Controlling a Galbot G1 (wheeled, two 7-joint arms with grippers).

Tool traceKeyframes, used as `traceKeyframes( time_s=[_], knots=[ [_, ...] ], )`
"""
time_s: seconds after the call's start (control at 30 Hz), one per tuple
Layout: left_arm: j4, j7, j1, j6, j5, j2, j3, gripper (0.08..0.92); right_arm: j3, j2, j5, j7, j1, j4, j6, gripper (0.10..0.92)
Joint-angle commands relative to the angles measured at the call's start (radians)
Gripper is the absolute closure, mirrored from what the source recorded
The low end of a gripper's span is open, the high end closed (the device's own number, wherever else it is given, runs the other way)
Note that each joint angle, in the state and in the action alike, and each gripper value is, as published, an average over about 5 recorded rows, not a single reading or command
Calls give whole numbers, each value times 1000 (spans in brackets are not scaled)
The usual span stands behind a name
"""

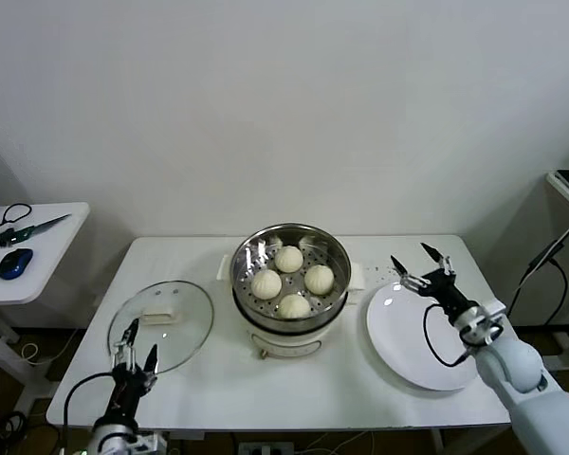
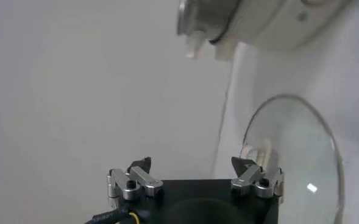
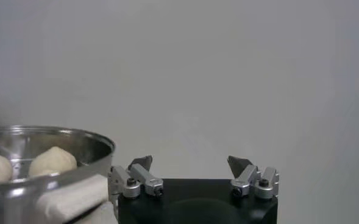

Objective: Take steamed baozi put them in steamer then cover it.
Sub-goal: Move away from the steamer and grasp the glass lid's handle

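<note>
The steel steamer (image 1: 338,248) stands at the table's middle with its cover off. Several cream-white baozi (image 1: 266,283) lie on its perforated tray. The glass cover (image 1: 175,327) with its cream handle (image 1: 158,313) lies flat on the table, left of the steamer. My left gripper (image 1: 138,345) is open and empty, raised at the front left, just at the cover's near edge. The cover also shows in the left wrist view (image 2: 301,164). My right gripper (image 1: 422,267) is open and empty, above the far edge of the white plate (image 1: 412,351), right of the steamer. The steamer shows in the right wrist view (image 3: 57,158).
A side table (image 1: 38,254) at the far left holds a blue mouse (image 1: 14,263), a knife and cables. The white plate is bare. The steamer's white handle (image 1: 356,276) sticks out towards my right gripper.
</note>
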Motion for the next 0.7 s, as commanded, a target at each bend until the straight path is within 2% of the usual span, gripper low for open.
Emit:
traceKeyframes(
  time_s=[0.03,0.4,0.7],
  knots=[
    [255,-88,-210,19,303,31,13,177,144,81,-70,0,-158,10,-3,203],
    [495,-89,-382,32,266,43,50,177,144,104,-139,-1,-159,-24,-3,203],
    [618,-107,-480,41,252,62,39,177,142,123,-172,-7,-158,-49,8,203]
  ],
)
